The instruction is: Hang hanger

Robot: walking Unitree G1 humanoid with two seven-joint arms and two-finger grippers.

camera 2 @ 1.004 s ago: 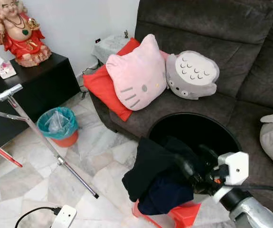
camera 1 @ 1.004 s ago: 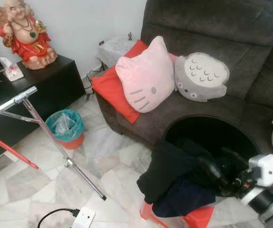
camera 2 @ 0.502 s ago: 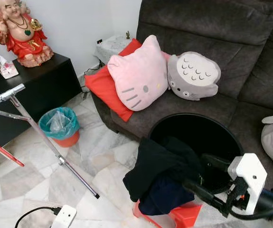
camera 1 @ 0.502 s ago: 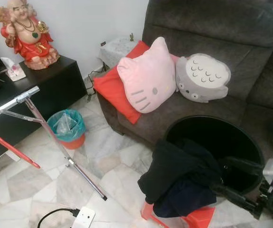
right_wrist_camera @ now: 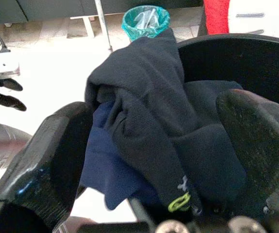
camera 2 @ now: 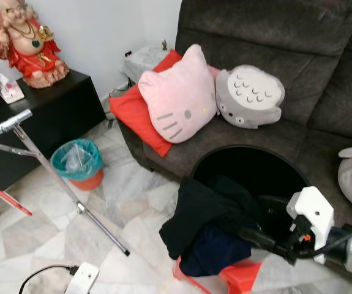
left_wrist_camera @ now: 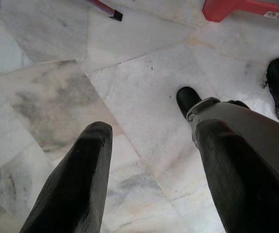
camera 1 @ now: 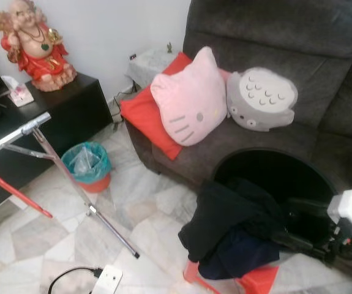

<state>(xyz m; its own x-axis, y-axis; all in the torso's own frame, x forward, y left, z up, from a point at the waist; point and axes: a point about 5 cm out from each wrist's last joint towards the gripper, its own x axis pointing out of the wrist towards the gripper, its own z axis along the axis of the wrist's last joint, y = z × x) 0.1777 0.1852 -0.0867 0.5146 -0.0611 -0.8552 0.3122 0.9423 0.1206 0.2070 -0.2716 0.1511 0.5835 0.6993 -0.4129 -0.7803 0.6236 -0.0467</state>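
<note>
The right arm enters from the lower right, its white wrist housing [camera 2: 311, 215] beside the rim of a round black basket [camera 2: 249, 160] that stands on the floor against a dark grey sofa [camera 2: 286, 55]. The right gripper [camera 2: 262, 228] reaches level toward the robot's left, its two black fingers [right_wrist_camera: 57, 150] spread wide on either side of a heap of dark clothes [camera 2: 206, 220] and holding nothing. The heap, black over navy, spills over the basket's near rim onto a red stool [camera 2: 224, 275]; it hangs downward, its long axis running from the rim to the stool. Whether a hanger lies within it cannot be told. The left gripper [left_wrist_camera: 151, 145] points down at the marble floor [left_wrist_camera: 129, 97], fingers apart and empty. A metal drying rack [camera 1: 59, 165] stands at left, well apart from the basket.
</note>
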